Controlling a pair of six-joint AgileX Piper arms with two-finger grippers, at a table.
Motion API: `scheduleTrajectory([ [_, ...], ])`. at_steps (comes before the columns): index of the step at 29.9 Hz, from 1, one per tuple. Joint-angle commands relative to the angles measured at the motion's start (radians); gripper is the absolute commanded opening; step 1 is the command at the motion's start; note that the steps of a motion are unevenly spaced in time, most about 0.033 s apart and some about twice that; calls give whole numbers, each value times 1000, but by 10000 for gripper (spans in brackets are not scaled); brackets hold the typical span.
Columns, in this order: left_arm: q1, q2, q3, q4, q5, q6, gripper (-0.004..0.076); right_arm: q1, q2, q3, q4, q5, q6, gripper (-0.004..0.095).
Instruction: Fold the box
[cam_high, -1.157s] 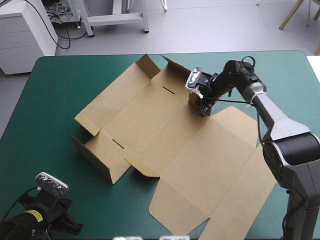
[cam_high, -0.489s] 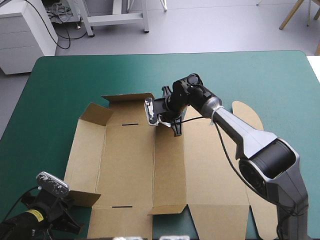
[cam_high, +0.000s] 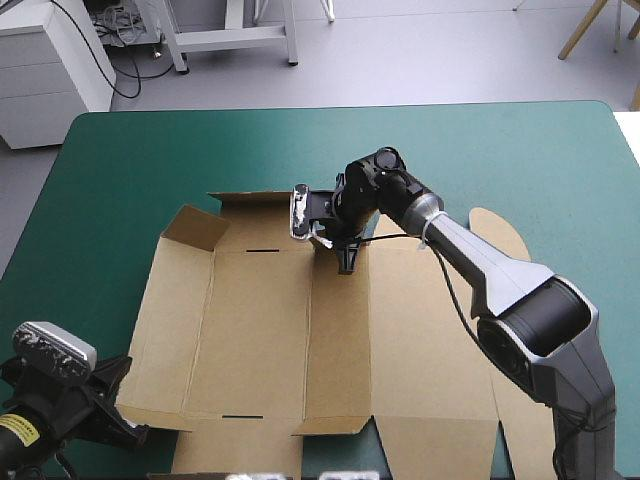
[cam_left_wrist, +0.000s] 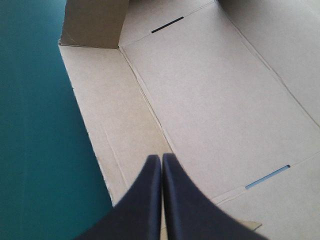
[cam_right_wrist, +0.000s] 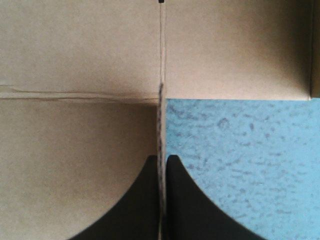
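The brown box (cam_high: 330, 340) lies as a mostly flat cut sheet across the middle of the table, with a corner flap (cam_high: 195, 226) and a far strip (cam_high: 255, 203) raised. My right gripper (cam_high: 346, 262) stands at the sheet's far edge. In the right wrist view the right gripper (cam_right_wrist: 161, 157) is shut on a thin upright edge of board (cam_right_wrist: 161, 110). My left gripper (cam_high: 128, 402) hangs at the box's near left corner. In the left wrist view the left gripper (cam_left_wrist: 161, 156) is shut, nothing between its fingers, over the left side panel (cam_left_wrist: 120, 125).
The teal-green cover (cam_high: 480, 150) shows beyond the box's far edge and along its left side (cam_high: 90, 240). The sheet's lid panel (cam_high: 500, 235) reaches toward the table's right part. Two narrow slots (cam_high: 262, 250) cut the base panel.
Earlier the right gripper dragged and turned the sheet toward the table's left. Since then the left gripper has risen at the near left corner, and the near left flap lies lower.
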Motion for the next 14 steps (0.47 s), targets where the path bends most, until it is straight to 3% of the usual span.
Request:
scheduleTrajectory([
  [1, -6, 9, -37, 13, -18, -11, -10, 0, -48, -33, 65, 12, -13, -14],
  [5, -6, 9, -37, 26, -11, -16, -10, 0, -41, -31, 112, 72, 39, -14],
  [14, -6, 9, -37, 42, -11, -16, -10, 0, -41, -31, 99, 74, 124, -9],
])
